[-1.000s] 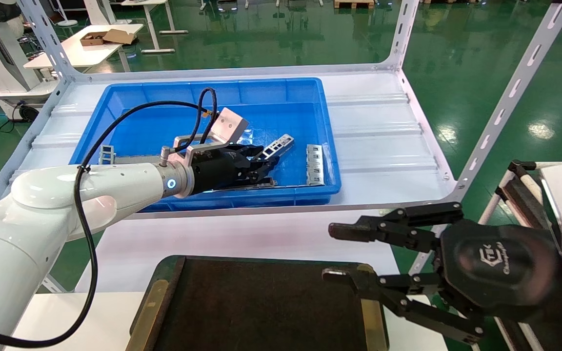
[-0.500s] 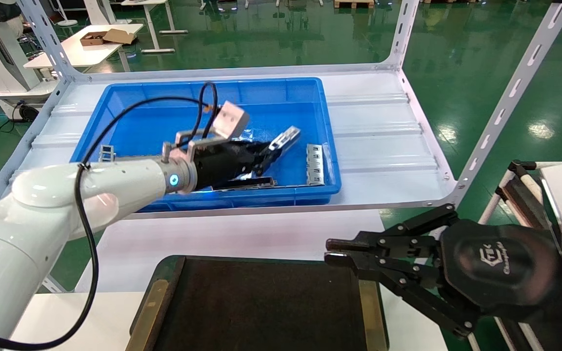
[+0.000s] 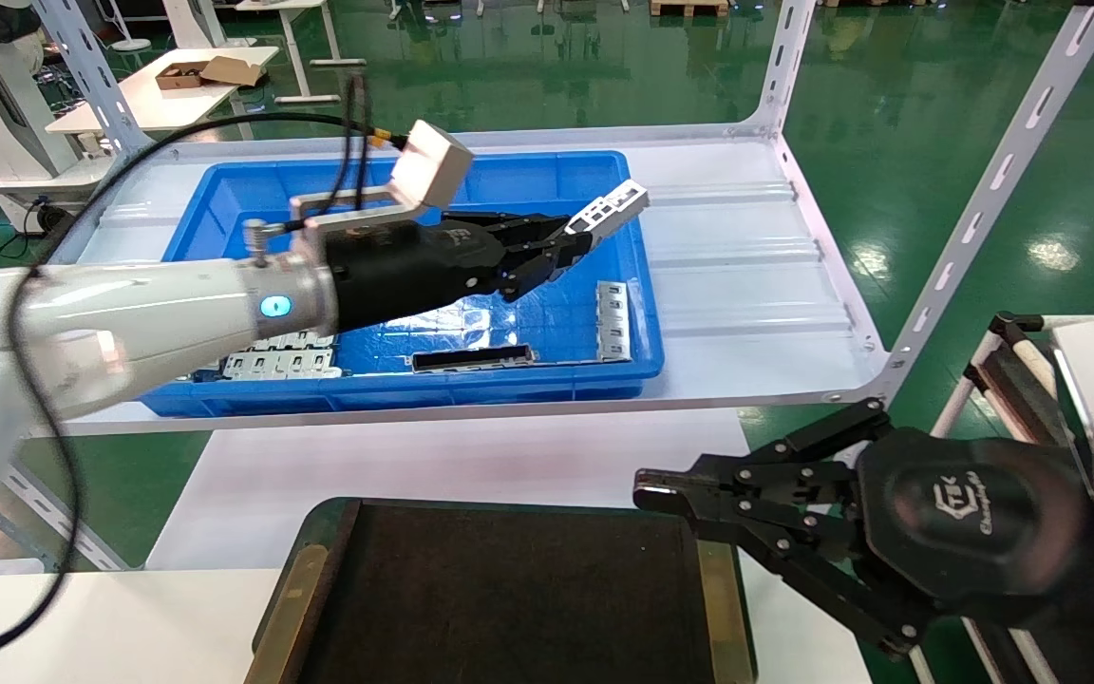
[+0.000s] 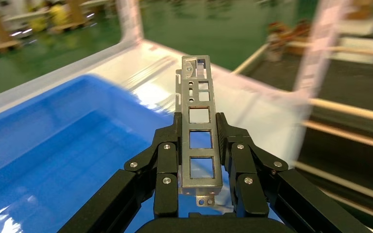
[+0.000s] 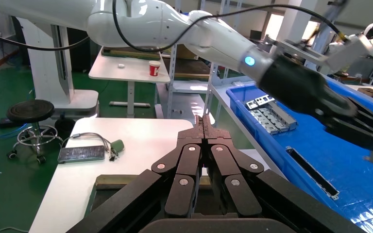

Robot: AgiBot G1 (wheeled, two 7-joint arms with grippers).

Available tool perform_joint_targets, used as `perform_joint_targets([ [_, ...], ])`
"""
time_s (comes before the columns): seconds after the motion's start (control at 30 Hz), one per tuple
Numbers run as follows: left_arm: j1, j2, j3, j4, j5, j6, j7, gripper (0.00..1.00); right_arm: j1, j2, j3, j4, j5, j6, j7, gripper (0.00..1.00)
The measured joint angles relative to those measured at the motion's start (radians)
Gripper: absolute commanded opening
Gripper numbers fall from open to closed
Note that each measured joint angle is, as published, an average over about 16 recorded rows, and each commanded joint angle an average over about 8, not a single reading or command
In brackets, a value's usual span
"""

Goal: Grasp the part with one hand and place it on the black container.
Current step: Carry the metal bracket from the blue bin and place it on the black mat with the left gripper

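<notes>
My left gripper (image 3: 577,243) is shut on the part (image 3: 610,208), a slim silver-grey strip with rectangular windows. It holds the part in the air above the far right corner of the blue bin (image 3: 509,390). In the left wrist view the part (image 4: 198,137) stands between the black fingers (image 4: 167,165), clamped on both long edges by my left gripper (image 4: 198,124). The black container (image 3: 509,598) lies at the near edge, below the bin, with nothing in it. My right gripper (image 3: 653,491) is shut and empty, hovering at the container's far right corner; it also shows in the right wrist view (image 5: 204,127).
In the bin lie stacked grey brackets (image 3: 276,362), a long bracket with a dark slot (image 3: 474,358) and another windowed strip (image 3: 612,319). White shelf uprights (image 3: 984,199) rise on the right. A white table (image 5: 126,141) holds a phone and cables.
My left gripper has risen out of the bin with the part and moved toward the far right. My right gripper has gone from open to shut.
</notes>
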Motion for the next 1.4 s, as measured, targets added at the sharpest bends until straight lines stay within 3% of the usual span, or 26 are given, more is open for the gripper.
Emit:
perform_joint_targets([
  [0.3, 0.142, -0.145, -0.007, -0.222, -0.059, 0.189, -0.078, 0.00, 0.000, 0.000, 0.000, 0.000, 0.000, 0.000, 0.000, 0.00],
  [0.53, 0.349, -0.248, 0.005, -0.468, -0.087, 0.170, -0.211, 0.00, 0.000, 0.000, 0.000, 0.000, 0.000, 0.000, 0.000, 0.00],
  [0.77, 0.585, -0.303, 0.033, -0.674, -0.064, -0.042, -0.359, 0.00, 0.000, 0.000, 0.000, 0.000, 0.000, 0.000, 0.000, 0.00],
  [1.0, 0.767, -0.286, 0.076, -0.782, -0.002, -0.351, -0.521, 0.00, 0.000, 0.000, 0.000, 0.000, 0.000, 0.000, 0.000, 0.00],
  [1.17, 0.827, -0.233, 0.117, -0.794, 0.043, -0.549, -0.642, 0.00, 0.000, 0.000, 0.000, 0.000, 0.000, 0.000, 0.000, 0.00],
  [1.4, 0.822, -0.130, 0.179, -0.724, 0.091, -0.743, -0.785, 0.00, 0.000, 0.000, 0.000, 0.000, 0.000, 0.000, 0.000, 0.00],
])
